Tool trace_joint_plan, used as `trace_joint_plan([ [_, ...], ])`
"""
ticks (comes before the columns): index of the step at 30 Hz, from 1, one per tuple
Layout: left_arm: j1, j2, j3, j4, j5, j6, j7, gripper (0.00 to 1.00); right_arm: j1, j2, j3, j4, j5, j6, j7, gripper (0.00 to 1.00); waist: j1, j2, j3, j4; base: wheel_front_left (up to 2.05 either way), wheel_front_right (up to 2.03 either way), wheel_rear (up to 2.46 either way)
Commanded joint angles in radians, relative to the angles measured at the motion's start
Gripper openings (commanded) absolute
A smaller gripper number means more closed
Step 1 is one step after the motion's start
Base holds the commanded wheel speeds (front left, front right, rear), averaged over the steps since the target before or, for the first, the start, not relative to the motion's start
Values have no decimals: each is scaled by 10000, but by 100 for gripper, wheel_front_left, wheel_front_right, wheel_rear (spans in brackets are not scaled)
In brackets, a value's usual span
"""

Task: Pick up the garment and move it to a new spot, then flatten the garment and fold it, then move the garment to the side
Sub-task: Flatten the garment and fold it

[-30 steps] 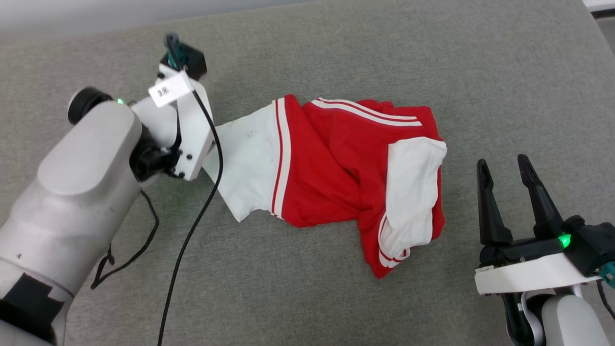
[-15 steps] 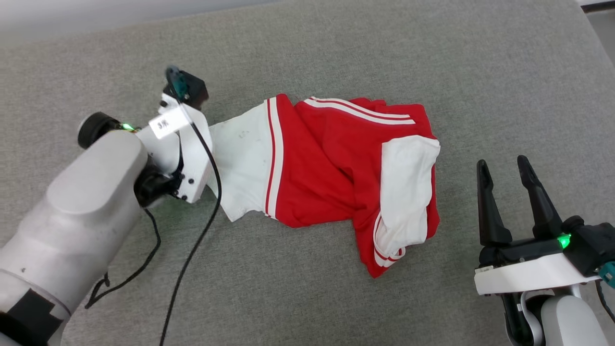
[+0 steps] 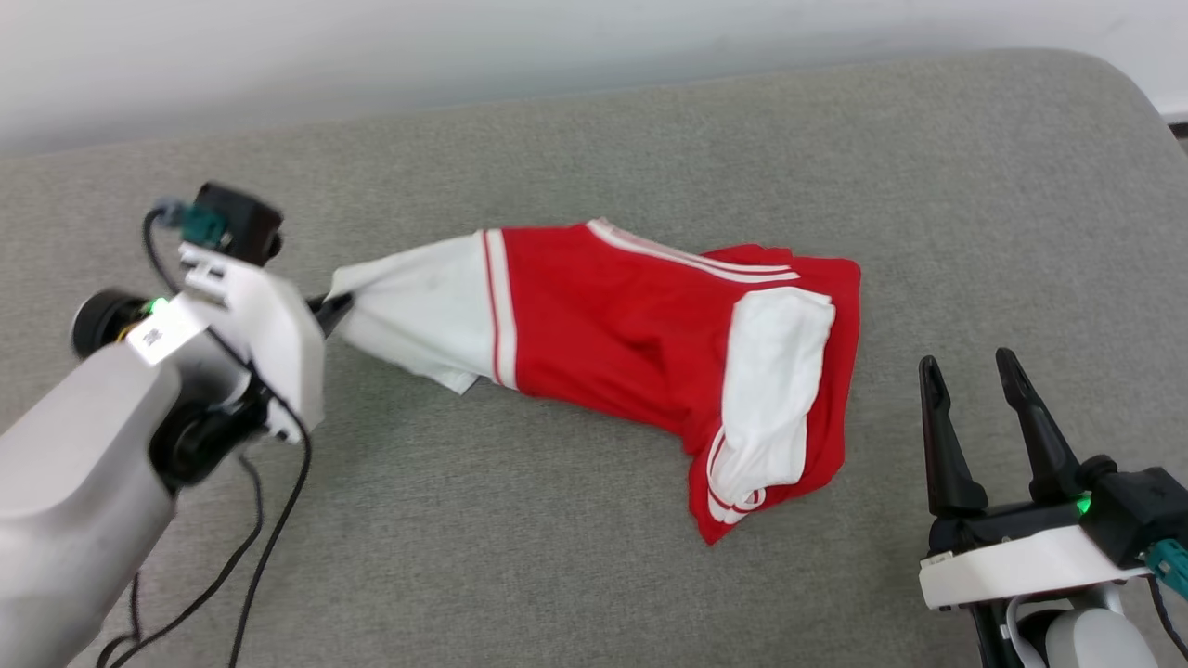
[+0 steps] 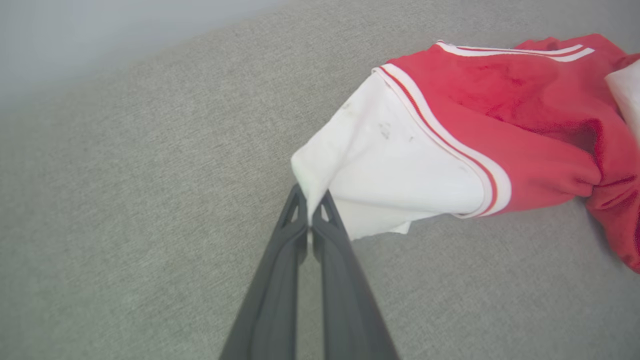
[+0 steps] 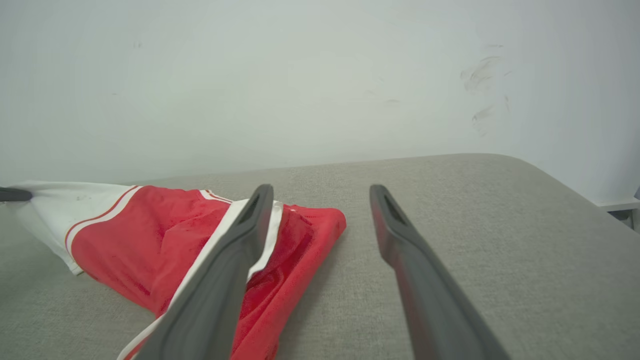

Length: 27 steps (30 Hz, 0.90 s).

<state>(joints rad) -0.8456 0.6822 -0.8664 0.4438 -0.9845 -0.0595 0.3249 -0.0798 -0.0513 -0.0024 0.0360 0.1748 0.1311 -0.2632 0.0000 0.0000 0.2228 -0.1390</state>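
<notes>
Grey padded surface (image 3: 557, 538) with its far edge at a pale wall (image 3: 464, 56) and bare fabric on every side. The garment (image 3: 631, 325) lies crumpled mid-surface, one white sleeve drawn leftward, clamped in the left gripper (image 4: 310, 199) fingers. The right gripper (image 3: 970, 376) fingers stand apart, near its right edge, untouching.

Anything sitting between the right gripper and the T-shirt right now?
No. In the head view, the stretch from the open right gripper to the red T-shirt is bare grey fabric surface.

Head overhead, wrists seemingly low, garment (image 3: 603, 325) shared
</notes>
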Motion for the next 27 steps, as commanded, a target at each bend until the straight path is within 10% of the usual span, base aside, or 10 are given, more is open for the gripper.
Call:
trace_joint_plan([
  [1,479,371,171,-311,-195,261,-130,0,169,19,-30,2,-71,-7,-24,100,0,0,-153,170,0,0,0],
  [11,2614,1369,476,-861,-1009,1247,-472,0,231,19,-44,53,-159,-7,-24,100,0,0,-212,519,0,0,0],
  [20,3623,877,249,439,-1354,1279,-755,0,112,19,-97,128,-336,-7,-24,100,0,0,-207,563,0,0,0],
  [23,3536,544,436,692,-1212,1326,-1572,100,62,19,-230,111,-437,-7,-24,100,0,0,-325,639,0,0,0],
  [27,3387,227,654,840,-625,1618,-3289,100,-100,20,-433,-125,-647,-7,-24,100,0,0,-569,773,0,0,0],
])
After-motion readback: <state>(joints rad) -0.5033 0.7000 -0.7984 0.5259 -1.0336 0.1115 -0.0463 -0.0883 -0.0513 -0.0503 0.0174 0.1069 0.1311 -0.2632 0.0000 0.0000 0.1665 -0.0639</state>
